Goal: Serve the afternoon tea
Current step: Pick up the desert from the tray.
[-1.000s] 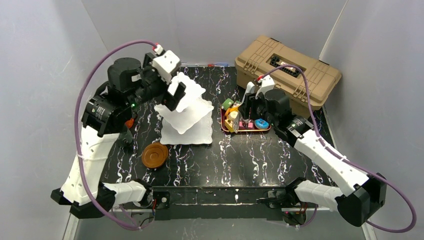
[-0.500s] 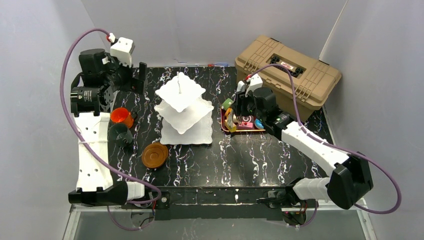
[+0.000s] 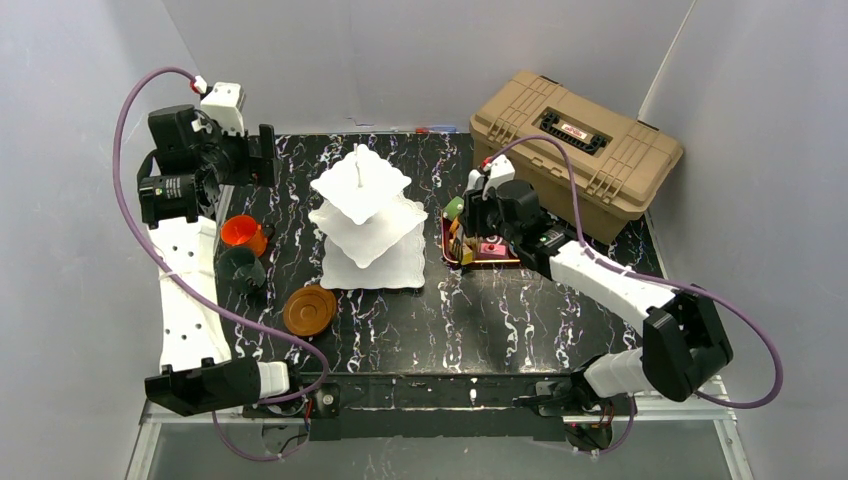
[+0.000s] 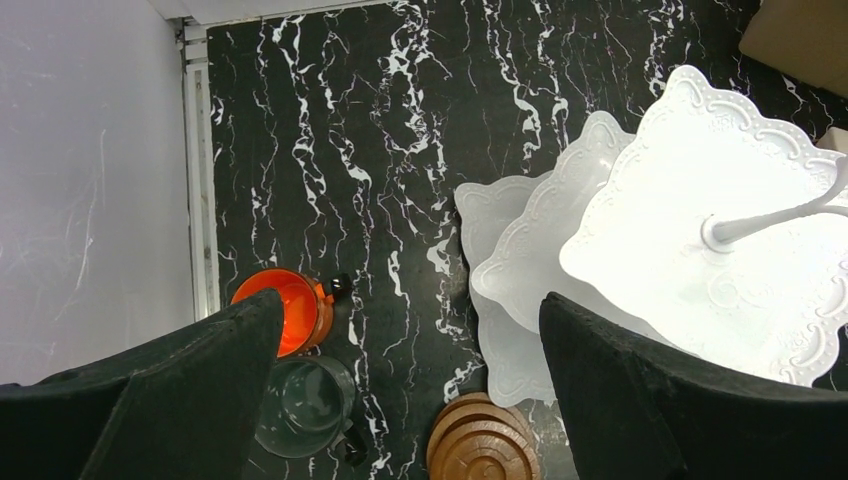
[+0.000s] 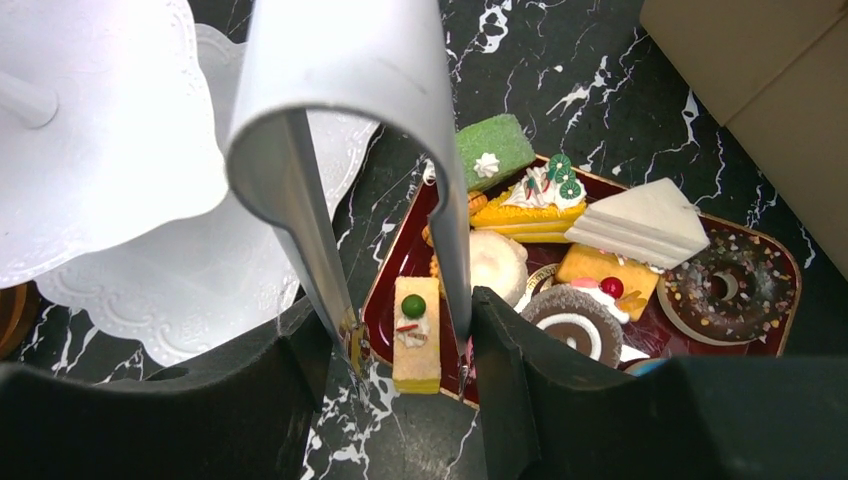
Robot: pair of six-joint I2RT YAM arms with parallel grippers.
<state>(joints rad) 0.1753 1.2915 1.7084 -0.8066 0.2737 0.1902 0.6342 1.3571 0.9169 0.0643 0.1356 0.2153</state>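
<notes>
Black marble worktop, grey walls. Right hand is clamped on the metal tongs, whose tips straddle the yellow cake slice at the left end of the red tray.

My take: pinch the slice square on its long sides, lift straight up past the rim, then swing to the stand just beside the tray.

Tray also holds green cake, white wedge, chocolate donut. Stand tiers bare.

Left hand released, holding nothing, high over orange cup, dark cup, stacked saucers.
</notes>
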